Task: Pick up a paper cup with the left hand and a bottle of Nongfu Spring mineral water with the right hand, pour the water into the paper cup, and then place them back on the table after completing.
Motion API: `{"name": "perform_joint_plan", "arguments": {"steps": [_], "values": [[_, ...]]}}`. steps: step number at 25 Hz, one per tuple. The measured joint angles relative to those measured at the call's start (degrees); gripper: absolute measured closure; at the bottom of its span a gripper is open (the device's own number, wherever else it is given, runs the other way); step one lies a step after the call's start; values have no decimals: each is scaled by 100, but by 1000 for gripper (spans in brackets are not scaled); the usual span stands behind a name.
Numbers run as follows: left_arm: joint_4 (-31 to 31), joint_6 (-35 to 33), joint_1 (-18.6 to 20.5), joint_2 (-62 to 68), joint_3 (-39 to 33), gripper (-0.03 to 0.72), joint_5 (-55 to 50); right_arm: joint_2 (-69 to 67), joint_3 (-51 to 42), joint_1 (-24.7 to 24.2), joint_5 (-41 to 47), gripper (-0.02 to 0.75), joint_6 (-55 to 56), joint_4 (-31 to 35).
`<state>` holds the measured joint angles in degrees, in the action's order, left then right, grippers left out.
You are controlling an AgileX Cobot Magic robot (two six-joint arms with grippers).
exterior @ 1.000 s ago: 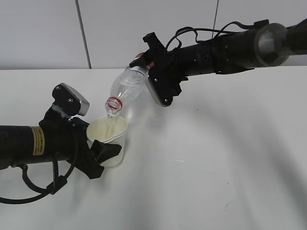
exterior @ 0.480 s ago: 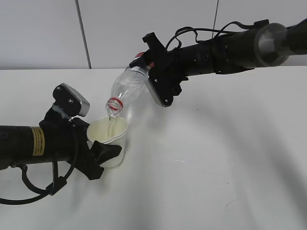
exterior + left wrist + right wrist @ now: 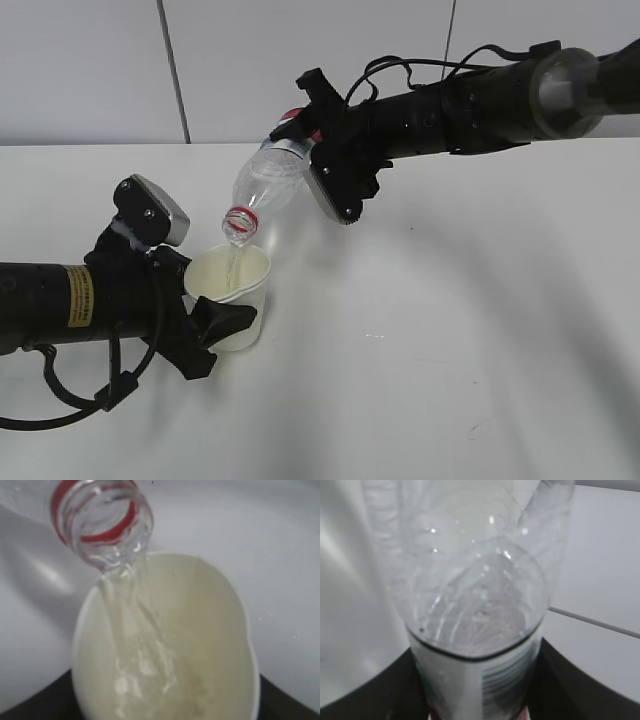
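Bottle [image 3: 268, 180], clamped in our right hand [image 3: 318, 150] upper centre, pours into the paper cup [image 3: 232, 292] gripped by our left hand [image 3: 205, 315]; bare table [image 3: 450, 330] around.

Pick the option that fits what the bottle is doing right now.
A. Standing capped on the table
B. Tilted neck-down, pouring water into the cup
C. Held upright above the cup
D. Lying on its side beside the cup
B: the bottle in the right end effector tilts neck-down, a stream falling into the paper cup held by the left end effector.
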<state>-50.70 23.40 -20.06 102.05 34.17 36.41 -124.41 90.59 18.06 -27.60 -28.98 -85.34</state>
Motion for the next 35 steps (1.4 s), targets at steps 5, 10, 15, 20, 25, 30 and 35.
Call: {"name": "perform_joint_plan", "arguments": {"steps": [5,10,15,20,25,30,35], "values": [[0,0,0,0,0,276,0,0,0,0,9,368,-127,0],[0,0,0,0,0,276,0,0,3,0,9,368,-155,0],[0,0,0,0,0,276,0,0,3,0,9,369,-155,0],[0,0,0,0,0,276,0,0,12,0,9,369,-155,0],[0,0,0,0,0,276,0,0,12,0,9,369,266,11],[41,0,119,0,0,276,144,0,-33,0,9,369,1191,31],[276,0,509,0,0,276,404,0,-173,0,9,369,3346,31]]}}
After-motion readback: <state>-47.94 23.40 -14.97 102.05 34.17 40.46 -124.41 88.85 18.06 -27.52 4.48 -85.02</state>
